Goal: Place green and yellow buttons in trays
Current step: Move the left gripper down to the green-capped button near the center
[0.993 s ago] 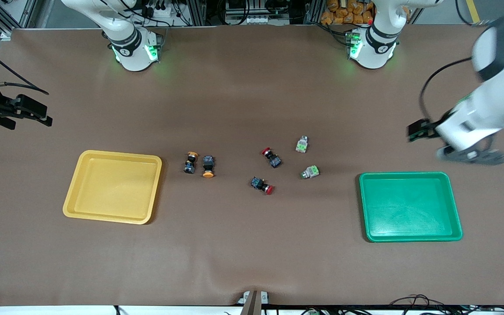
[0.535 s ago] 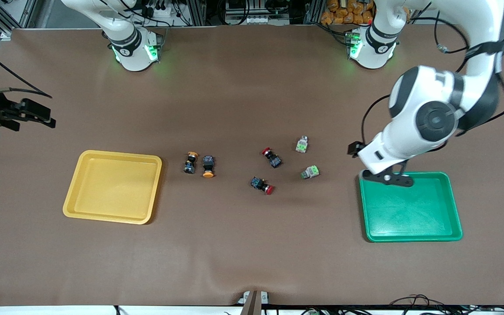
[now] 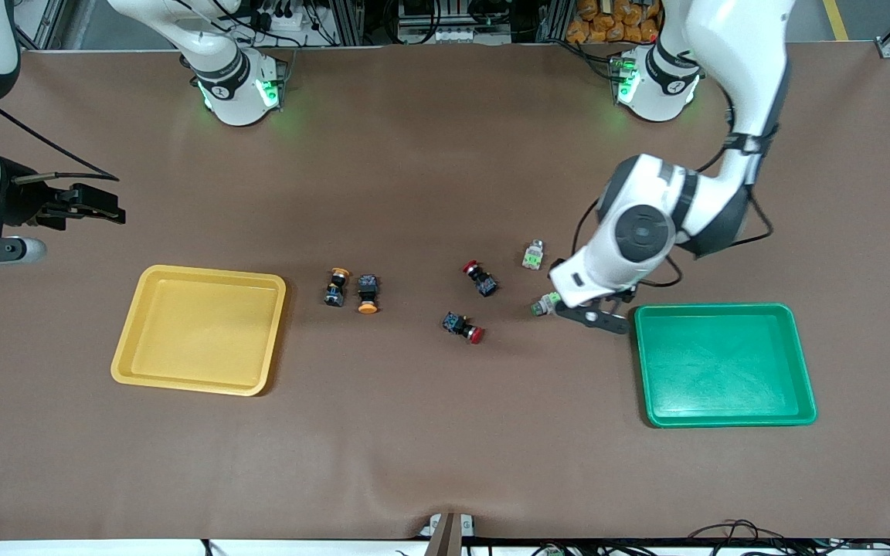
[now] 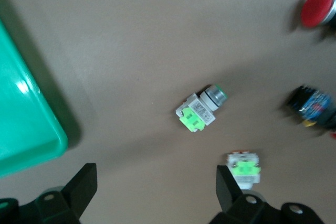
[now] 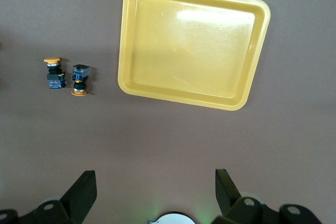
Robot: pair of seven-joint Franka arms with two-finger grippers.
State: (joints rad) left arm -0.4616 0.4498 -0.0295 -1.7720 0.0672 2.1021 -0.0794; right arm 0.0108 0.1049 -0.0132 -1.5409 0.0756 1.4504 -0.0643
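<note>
Left hand [image 3: 589, 315] low over the brown counter [image 3: 445, 432], fingers apart, nothing between them, just beside the green tray's [image 3: 725, 365] corner and over the nearer green button [image 3: 546, 304]. That button lying on its side, long axis slanted, round silver cap [image 4: 215, 94] aimed away from the green tray toward the red-capped switches, green block [image 4: 191, 120] at the other end. Second green button [image 3: 532, 255] farther from the front camera, also on its side, silver tip pointing toward the robots' bases.

Right hand [image 5: 152, 195] hanging above the right arm's end of the counter, fingers wide apart and empty, waiting.

Two yellow buttons beside the yellow tray [image 3: 199, 330], side by side and close, long axes running roughly nearer-to-farther: one yellow button [image 3: 336, 286] with its cap toward the bases, the other yellow button [image 3: 368, 294] with its cap toward the front camera.

Two red-capped switches [image 3: 479, 278] [image 3: 463, 327] between the yellow pair and the green pair. Both trays bare inside.
</note>
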